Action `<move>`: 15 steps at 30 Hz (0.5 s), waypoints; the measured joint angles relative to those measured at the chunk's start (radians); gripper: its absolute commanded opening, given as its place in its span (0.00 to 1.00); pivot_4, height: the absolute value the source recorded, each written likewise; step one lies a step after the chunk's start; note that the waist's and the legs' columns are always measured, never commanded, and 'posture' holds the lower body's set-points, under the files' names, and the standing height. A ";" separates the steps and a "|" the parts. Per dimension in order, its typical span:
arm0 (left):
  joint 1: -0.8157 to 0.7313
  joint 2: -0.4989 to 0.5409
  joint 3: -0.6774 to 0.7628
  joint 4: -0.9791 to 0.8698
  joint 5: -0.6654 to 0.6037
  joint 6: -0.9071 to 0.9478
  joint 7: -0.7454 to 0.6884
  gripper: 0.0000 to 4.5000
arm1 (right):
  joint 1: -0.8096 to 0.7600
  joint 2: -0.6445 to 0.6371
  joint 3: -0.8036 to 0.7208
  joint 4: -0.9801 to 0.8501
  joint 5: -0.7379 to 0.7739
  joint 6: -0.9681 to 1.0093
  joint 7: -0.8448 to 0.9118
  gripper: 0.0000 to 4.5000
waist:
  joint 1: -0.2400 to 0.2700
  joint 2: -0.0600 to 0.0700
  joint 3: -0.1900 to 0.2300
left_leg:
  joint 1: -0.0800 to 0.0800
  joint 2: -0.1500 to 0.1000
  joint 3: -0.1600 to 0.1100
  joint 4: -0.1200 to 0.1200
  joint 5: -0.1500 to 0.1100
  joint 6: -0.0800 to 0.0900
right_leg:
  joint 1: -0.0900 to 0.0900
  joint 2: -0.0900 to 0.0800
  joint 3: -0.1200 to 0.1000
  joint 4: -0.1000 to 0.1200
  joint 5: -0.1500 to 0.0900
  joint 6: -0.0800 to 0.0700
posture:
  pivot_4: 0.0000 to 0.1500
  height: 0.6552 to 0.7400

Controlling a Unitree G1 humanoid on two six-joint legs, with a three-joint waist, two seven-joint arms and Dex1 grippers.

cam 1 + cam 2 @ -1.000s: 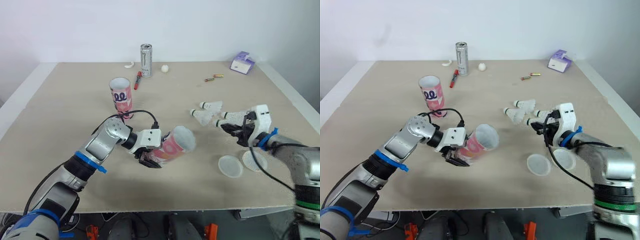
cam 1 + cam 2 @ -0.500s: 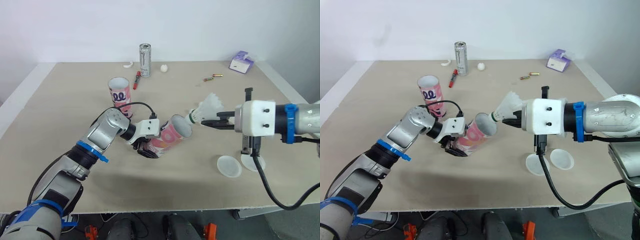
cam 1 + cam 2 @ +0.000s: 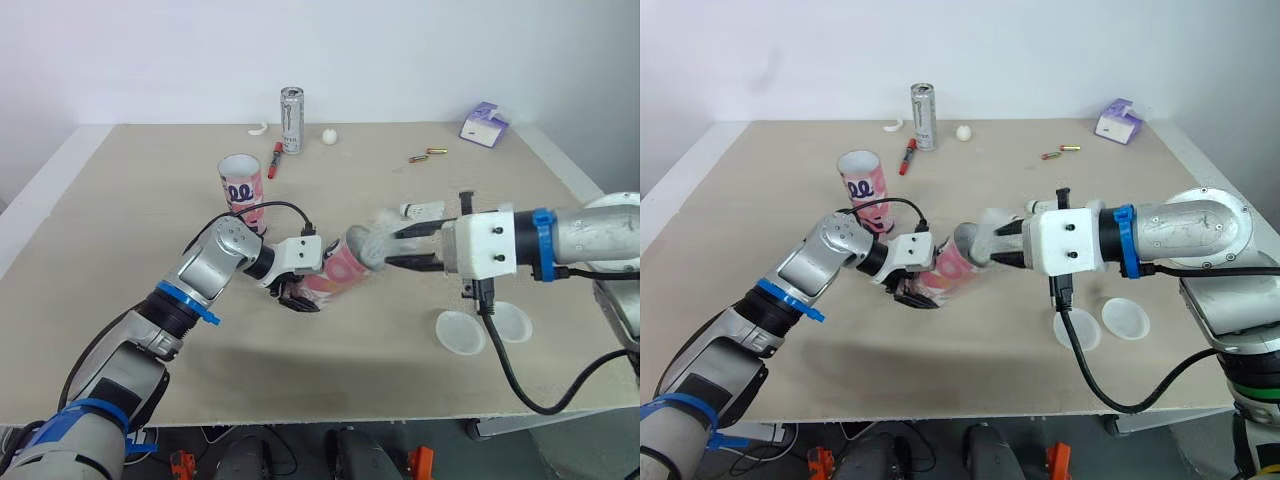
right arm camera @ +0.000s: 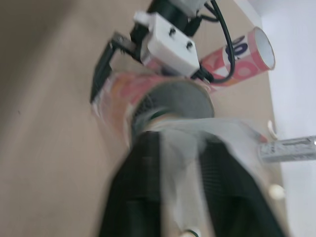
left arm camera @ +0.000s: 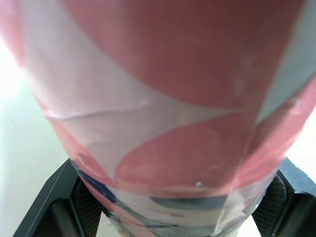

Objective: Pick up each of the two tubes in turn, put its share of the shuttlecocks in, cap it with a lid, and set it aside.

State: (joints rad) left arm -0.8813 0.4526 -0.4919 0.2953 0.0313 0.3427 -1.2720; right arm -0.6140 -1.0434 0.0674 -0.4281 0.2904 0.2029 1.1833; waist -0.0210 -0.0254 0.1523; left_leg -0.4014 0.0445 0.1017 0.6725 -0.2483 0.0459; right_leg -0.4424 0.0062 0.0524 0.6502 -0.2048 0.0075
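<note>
My left gripper (image 3: pixel 303 292) is shut on a pink and white tube (image 3: pixel 335 278), holding it tilted just above the table with its open mouth toward my right arm. In the left wrist view that tube (image 5: pixel 163 108) sits between the two black fingers (image 5: pixel 52 210). My right gripper (image 3: pixel 392 248) is shut on a white shuttlecock (image 4: pixel 181 160), which is at the tube's mouth (image 4: pixel 178 98). A second pink tube (image 3: pixel 241 190) stands upright behind. Another shuttlecock (image 3: pixel 425 209) lies on the table beyond the right gripper. Two round lids (image 3: pixel 460 332) (image 3: pixel 512 322) lie flat at the front right.
Along the back of the table stand a silver can (image 3: pixel 291 120), a red marker (image 3: pixel 273 160), a white ball (image 3: pixel 329 136), two small batteries (image 3: pixel 427 155) and a purple box (image 3: pixel 484 125). The table's edge (image 3: pixel 590 205) runs close on the right.
My right gripper took a shuttlecock from the table, swung left with it and brought it to the mouth of the held tube. The left gripper kept hold of the tube.
</note>
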 measured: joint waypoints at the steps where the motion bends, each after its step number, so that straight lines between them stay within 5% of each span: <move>1: 0.000 -0.001 0.000 0.000 0.000 0.002 0.001 0.78 | -0.002 0.000 -0.004 -0.002 0.011 0.013 0.007 0.73 | 0.000 0.000 0.000 | 0.000 0.000 0.000 0.000 0.000 0.000 | 0.000 0.000 0.000 0.000 0.000 0.000 | 1.00 1.00; 4: 0.000 -0.002 0.000 0.001 0.000 0.003 0.002 0.78 | -0.002 0.000 -0.006 -0.005 0.029 0.032 0.013 0.98 | 0.000 0.000 0.000 | 0.000 0.000 0.000 0.000 0.000 0.000 | 0.000 0.000 0.000 0.000 0.000 0.000 | 1.00 1.00; 15: 0.007 -0.004 0.001 0.008 0.005 -0.043 0.009 0.78 | 0.210 -0.004 -0.291 0.032 0.227 0.347 -0.080 0.99 | 0.001 -0.001 0.000 | -0.001 -0.002 -0.001 0.000 0.000 0.000 | 0.001 -0.003 -0.001 0.000 0.000 0.001 | 1.00 1.00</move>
State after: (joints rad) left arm -0.8747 0.4483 -0.4907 0.3035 0.0362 0.2997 -1.2632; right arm -0.4036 -1.0475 -0.2239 -0.3962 0.5176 0.5501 1.1029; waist -0.0199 -0.0267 0.1521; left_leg -0.4021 0.0429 0.1009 0.6728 -0.2483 0.0459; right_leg -0.4416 0.0028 0.0513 0.6501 -0.2046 0.0083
